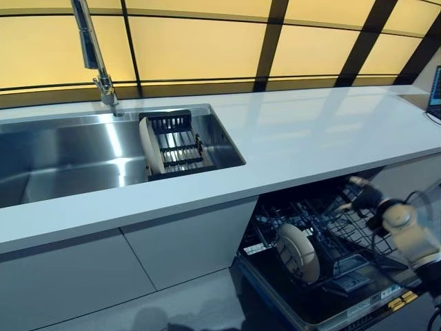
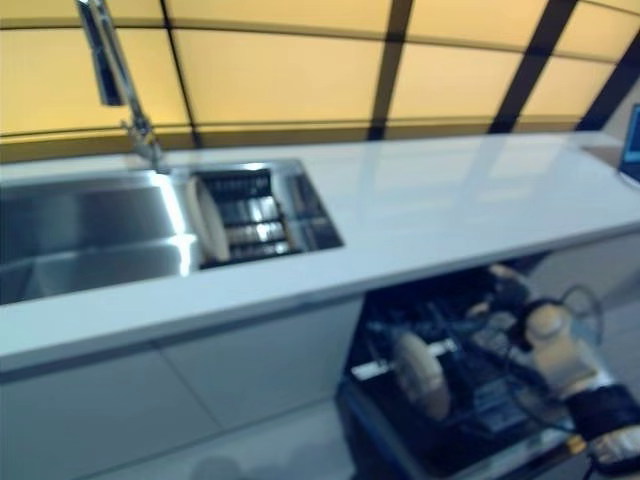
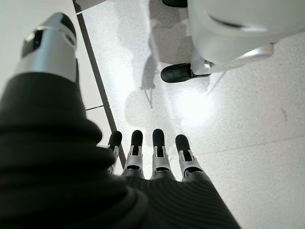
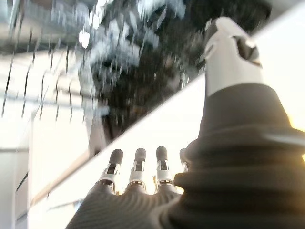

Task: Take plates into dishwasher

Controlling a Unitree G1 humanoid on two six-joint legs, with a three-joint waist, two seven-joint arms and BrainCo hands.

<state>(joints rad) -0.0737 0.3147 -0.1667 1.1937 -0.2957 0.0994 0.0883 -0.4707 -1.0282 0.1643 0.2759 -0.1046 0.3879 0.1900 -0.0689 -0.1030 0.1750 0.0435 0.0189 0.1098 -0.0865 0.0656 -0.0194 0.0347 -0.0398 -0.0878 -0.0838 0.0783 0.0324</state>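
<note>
Plate stands on edge in dishwasher rack, left of the empty, straight-fingered right hand. Left hand is open too.

One cream plate is stood on edge in the sink rack; another plate is stood upright in the dishwasher rack.

A long white countertop runs across the scene, bare on the right, with a steel sink set into its left part. A dark drying rack stands in the sink's right end, one plate upright at its left side.
</note>
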